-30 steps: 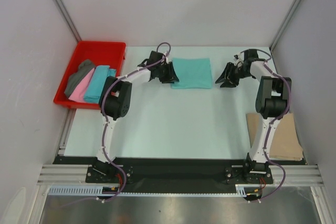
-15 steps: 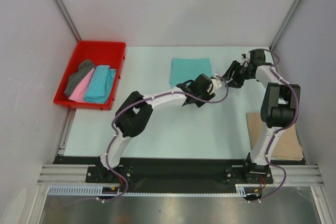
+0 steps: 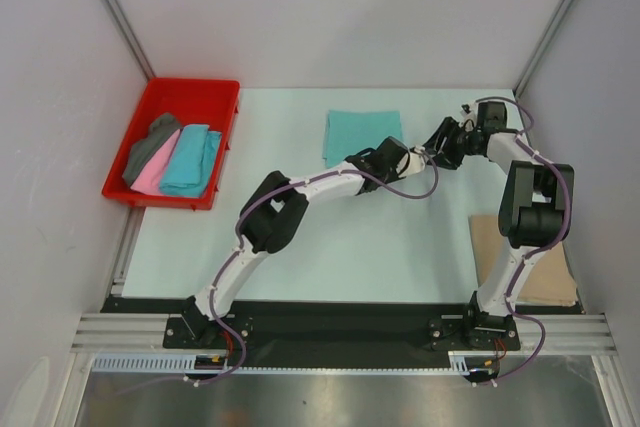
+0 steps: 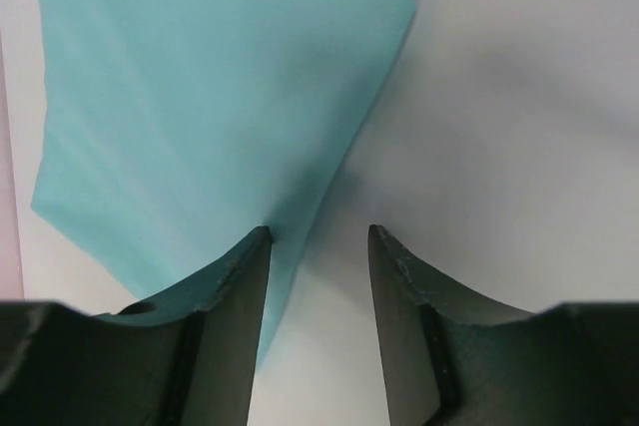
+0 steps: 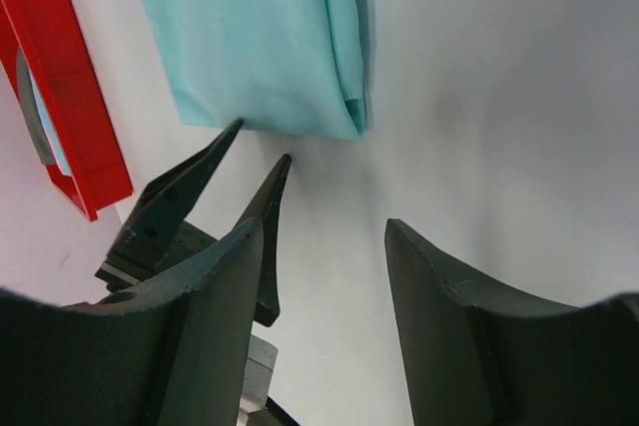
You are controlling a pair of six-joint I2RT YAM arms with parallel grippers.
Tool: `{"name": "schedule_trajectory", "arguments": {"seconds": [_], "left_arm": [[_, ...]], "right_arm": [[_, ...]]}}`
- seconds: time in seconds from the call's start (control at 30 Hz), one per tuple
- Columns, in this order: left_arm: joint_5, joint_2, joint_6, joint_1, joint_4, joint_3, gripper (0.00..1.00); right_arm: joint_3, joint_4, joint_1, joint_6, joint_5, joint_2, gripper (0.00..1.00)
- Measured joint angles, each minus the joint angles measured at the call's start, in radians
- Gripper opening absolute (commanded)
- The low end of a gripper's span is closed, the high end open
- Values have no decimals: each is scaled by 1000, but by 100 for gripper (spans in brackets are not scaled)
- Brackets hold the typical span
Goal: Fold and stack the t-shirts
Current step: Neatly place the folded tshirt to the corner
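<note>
Since the left gripper [image 4: 318, 234] has swung from the left edge of the folded mint shirt [image 3: 362, 132] on the table [image 3: 330, 237] to the middle of its near edge beside the right gripper [image 5: 324, 226], both part-open and empty, lifting it for stacking seems next.

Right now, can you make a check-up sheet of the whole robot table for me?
Surface: pale table, no marks seen.
Job's things: folded mint-green shirt on the far side; dark grey shirt, pink shirt and turquoise shirt in the red tray; tan shirt at the near right edge.
Clutter: nothing seen.
Grippers: left pincer open at the mint-green shirt's near edge; right pincer open beside it; both empty.
Cables: purple cables run along both arms.
Surroundings: white walls, metal frame posts, rail by the arm bases.
</note>
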Motion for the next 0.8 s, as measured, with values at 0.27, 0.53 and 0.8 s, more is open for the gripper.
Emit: {"name": "schedule_trajectory", "arguments": {"seconds": [0.27,0.53,0.8], "left_arm": [[31,48,48,10,-21,71,18],[65,57,58,21,-30,77,0],[70,-156,20,7,72,-281,0]], "right_arm": [[0,48,-4,36,-19,0,60],[0,62,-4,69,-46,33,60],[-8,53,-4,82,-50,39,60]]}}
